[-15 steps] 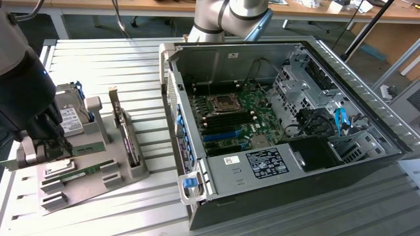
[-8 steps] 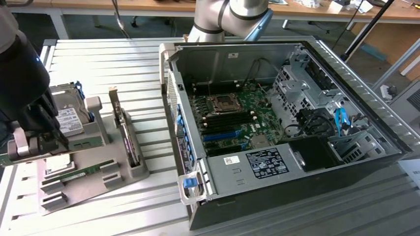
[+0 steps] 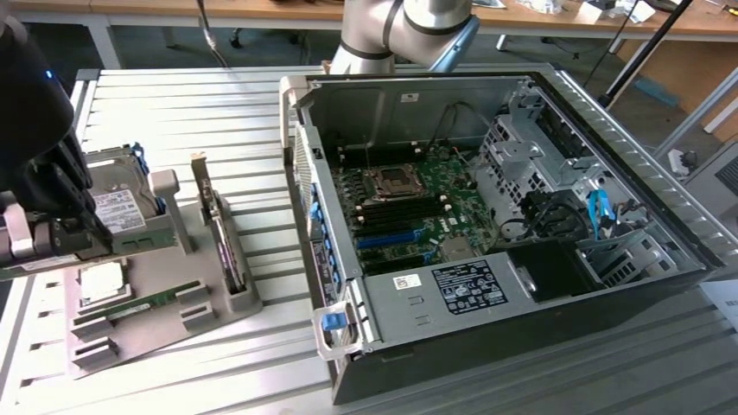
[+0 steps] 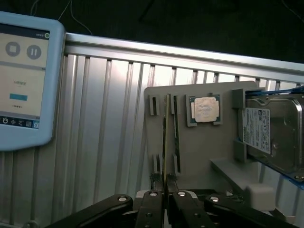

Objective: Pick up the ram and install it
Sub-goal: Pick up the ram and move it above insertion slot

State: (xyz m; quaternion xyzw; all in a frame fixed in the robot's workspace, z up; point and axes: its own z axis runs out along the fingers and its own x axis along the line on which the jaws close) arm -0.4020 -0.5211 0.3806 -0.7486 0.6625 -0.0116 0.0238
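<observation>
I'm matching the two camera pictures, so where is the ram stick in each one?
Exterior view: the ram is held in the gripper over the gray tray, at the exterior view's left, above the processor.
Wrist view: the ram shows edge-on in the gripper, beside the processor.
Shared landmark: the processor.

Table: silver ribbed metal table [image 3: 173, 112]; smooth slats with a soft sheen.
Holder: flat grey plastic holder [image 3: 173, 268]; matt and even.
Ram: long thin green circuit-board ram [image 3: 144, 304]; matt laminate with small black chips.
Processor: square silver metal-lidded processor [image 4: 205, 109]; dull, lightly mottled lid.
Hard drive: boxy silver metal hard drive [image 4: 282, 137]; satin casing with a white paper label.
Case: open grey sheet-metal computer case [image 3: 461, 95]; smooth, dull walls.
Tablet: pale blue plastic-framed tablet [image 4: 54, 80]; smooth frame, glossy screen.
</observation>
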